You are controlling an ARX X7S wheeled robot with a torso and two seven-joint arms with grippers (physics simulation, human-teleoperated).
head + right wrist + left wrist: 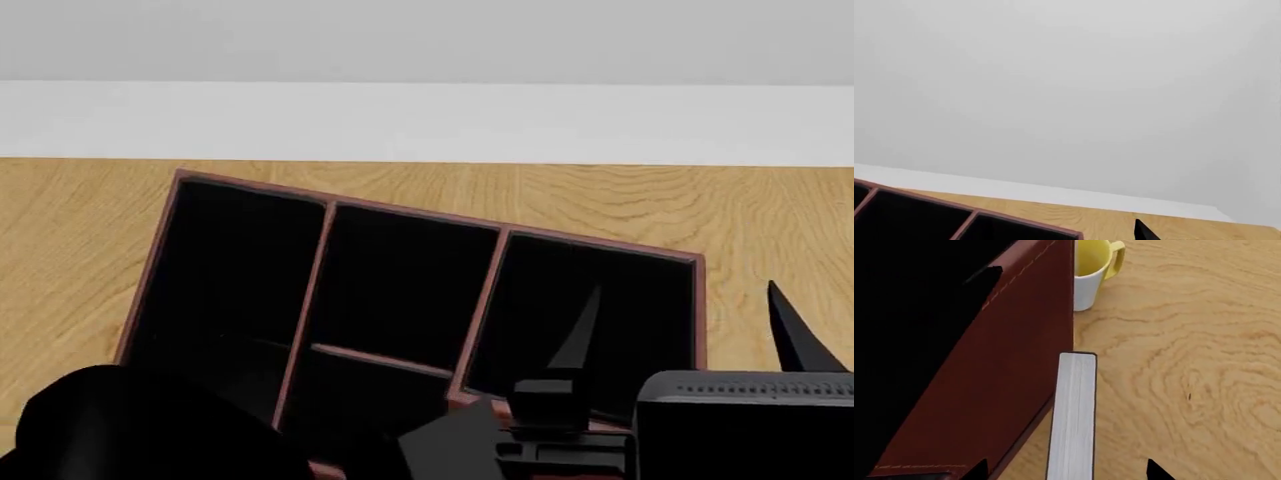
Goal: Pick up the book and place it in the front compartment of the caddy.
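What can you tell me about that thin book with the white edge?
The book shows only in the left wrist view. It appears edge-on: a narrow strip of white page edges framed by thin black covers, probably hardcover. It stands upright on the wooden table, right beside the red-brown caddy's outer wall. Whether they touch is unclear. No gripper fingers visibly touch it.

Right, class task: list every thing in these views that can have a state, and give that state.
book: on edge, outside the caddy, not gripped.
caddy: upright, no book in its compartments.
mug: upright, beside the caddy.
left tool: open, fingertips either side of the book.
right tool: open, holding nothing.
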